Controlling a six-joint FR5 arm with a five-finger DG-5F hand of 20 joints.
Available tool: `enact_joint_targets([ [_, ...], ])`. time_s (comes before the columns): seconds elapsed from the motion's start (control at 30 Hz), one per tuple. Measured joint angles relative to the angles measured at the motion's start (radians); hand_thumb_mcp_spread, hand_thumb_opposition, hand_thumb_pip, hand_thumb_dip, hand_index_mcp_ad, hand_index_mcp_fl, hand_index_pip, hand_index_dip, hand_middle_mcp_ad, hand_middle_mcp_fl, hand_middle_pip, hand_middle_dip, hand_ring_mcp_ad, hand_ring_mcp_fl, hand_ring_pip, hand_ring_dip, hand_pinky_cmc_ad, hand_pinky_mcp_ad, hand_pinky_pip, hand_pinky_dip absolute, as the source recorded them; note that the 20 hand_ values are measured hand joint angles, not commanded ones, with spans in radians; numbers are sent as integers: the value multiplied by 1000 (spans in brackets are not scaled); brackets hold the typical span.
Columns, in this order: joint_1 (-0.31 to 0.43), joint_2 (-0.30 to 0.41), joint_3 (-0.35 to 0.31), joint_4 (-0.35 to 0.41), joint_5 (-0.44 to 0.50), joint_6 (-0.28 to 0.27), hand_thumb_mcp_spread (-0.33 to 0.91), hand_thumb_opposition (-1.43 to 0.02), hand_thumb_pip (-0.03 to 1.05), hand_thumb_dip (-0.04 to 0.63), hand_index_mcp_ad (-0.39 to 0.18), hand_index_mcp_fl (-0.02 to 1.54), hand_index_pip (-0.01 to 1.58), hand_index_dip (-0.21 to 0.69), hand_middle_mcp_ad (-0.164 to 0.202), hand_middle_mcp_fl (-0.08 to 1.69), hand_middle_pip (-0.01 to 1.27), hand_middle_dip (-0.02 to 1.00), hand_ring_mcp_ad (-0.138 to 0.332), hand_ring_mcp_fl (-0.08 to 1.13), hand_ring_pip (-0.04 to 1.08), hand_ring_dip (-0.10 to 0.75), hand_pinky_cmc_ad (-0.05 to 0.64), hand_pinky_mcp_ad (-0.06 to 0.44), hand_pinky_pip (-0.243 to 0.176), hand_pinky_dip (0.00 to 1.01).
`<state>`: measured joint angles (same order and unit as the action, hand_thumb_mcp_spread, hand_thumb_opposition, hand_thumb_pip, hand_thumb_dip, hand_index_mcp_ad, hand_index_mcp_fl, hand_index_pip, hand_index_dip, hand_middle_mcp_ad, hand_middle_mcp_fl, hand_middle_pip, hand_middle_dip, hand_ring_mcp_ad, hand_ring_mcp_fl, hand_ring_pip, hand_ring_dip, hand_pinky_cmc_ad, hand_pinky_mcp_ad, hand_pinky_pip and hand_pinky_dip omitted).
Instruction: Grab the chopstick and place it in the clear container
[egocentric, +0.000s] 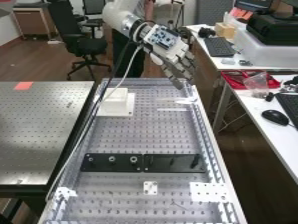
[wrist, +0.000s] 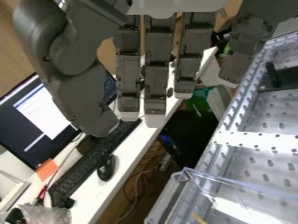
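Robot hand (egocentric: 178, 64) with straight, slightly spread fingers, no object visible in its grasp, above the far end of a perforated metal bench (egocentric: 133, 135). A slim tan stick, probably the chopstick (wrist: 198, 218), appears at the clear container (wrist: 199, 175), inside or behind I cannot tell; likely light, stiff, apt to roll, best pinched mid-length
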<state>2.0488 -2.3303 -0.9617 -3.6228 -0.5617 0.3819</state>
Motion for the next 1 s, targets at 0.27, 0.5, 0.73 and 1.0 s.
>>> enact_joint_targets([
  [0.27,-1,118,-159,133,11,-109,400,-803,726,318,-56,356,836,-30,0,501,445,524,51,316,152,431,412,326,-124,602],
  [0.5,-30,245,-322,275,-23,-266,393,-789,670,304,-66,354,794,-28,0,506,421,524,51,316,143,431,412,326,-124,602],
  [0.73,-97,353,-465,452,-157,-488,335,-771,599,255,-66,354,468,-5,0,490,272,524,65,271,117,431,412,328,-122,602],
  [1.0,-231,457,-608,641,-461,-787,258,-745,532,175,-70,304,147,98,3,314,136,506,108,129,96,407,414,330,-124,599],
])
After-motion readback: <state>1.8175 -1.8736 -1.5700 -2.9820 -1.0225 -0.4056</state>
